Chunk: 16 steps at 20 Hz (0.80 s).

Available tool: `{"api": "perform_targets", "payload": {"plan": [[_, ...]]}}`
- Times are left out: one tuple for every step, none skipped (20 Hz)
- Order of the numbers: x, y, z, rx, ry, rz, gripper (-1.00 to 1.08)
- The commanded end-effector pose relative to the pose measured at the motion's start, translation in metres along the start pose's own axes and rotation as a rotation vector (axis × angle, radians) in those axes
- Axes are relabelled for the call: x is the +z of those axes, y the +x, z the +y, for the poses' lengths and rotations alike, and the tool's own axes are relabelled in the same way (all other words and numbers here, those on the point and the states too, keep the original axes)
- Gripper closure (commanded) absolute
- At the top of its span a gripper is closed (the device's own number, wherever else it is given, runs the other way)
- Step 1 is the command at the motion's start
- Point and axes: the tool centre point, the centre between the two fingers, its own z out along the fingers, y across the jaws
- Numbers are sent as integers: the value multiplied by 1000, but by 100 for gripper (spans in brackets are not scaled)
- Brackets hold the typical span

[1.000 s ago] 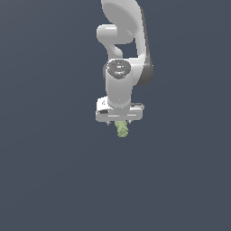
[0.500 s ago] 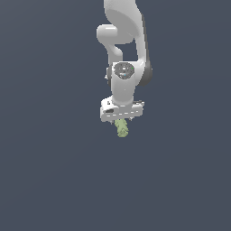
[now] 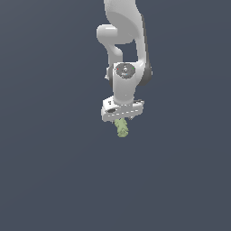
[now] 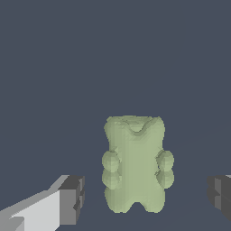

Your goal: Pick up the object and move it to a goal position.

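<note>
Since a second ago the wrist has turned while the gripper (image 3: pixel 121 122) stays above the object (image 3: pixel 121 127). Its fingers (image 4: pixel 71 199) stand spread, apparently clear of the pale olive-green, bear-like lump (image 4: pixel 135 163) lying between them.

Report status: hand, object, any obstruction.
Hand open, fingers either side, not touching. Pale green gummy-bear-shaped object between them, ungrasped. Nothing in the way.
</note>
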Motion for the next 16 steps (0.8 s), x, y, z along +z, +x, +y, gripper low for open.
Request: {"api": "perform_targets", "payload": {"plan": [[3,0,0,0,0,0,-92],[5,0,0,0,0,0,-92],[8,0,0,-1,0,0,-92],[12,-1,0,-1,0,0,-92],[16,-1,0,-1,0,0,-92],[21,-1,0,-2,0,1,-92],[26,-1,-1,-3,0,1,-92],[31,-2,0,-3,0,1,-92],[36,-2,-1,-3,0,1,-92],[40,-2,0,-3,0,1,-92],[43,-2,-1,-4,0,1,-92],[46,-2,0,-4,0,1,-92],[48,-1,0,-4,0,1,-92],[49,-1,0,-4,0,1,-92],[50,-1,0,-4,0,1,-92],[50,-1,0,-4,0,1,-92]]}}
